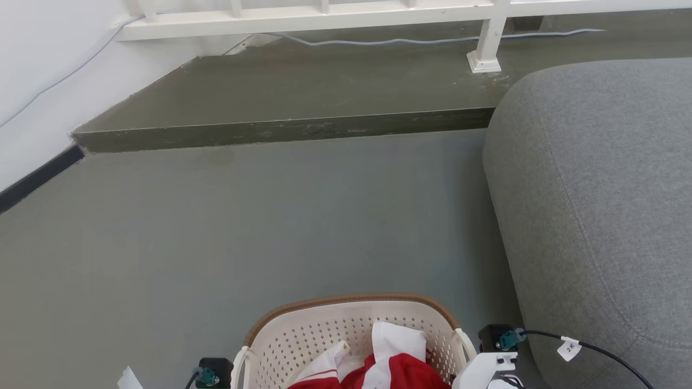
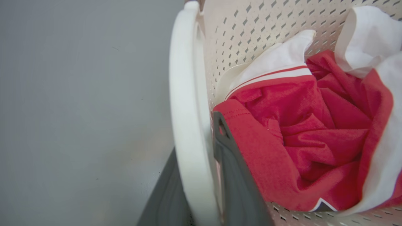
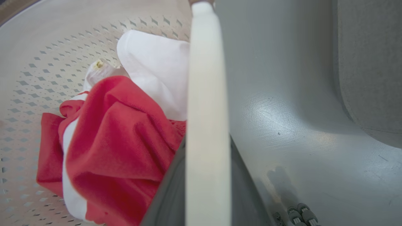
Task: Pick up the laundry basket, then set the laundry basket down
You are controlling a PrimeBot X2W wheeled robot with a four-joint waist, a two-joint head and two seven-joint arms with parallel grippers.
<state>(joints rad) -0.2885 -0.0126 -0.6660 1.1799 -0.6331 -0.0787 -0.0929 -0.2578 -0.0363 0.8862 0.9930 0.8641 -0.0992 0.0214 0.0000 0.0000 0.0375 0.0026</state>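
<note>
Down at the near edge of the head view, the laundry basket [image 1: 346, 329] is held between both hands: the left loop handle [image 2: 185, 94] is clamped by the left hand [image 2: 196, 135], the right loop handle [image 3: 204, 62] by the right hand [image 3: 207, 141]. Its long axis seems to run left-right, hand to hand, so neither arm is nearer. Cream perforated walls, brown woven-look rim, red and white clothes [image 2: 298, 125] piled inside.

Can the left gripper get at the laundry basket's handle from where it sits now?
Probably yes: the left gripper has its fingers either side of the laundry basket's white loop handle, nothing between.
</note>
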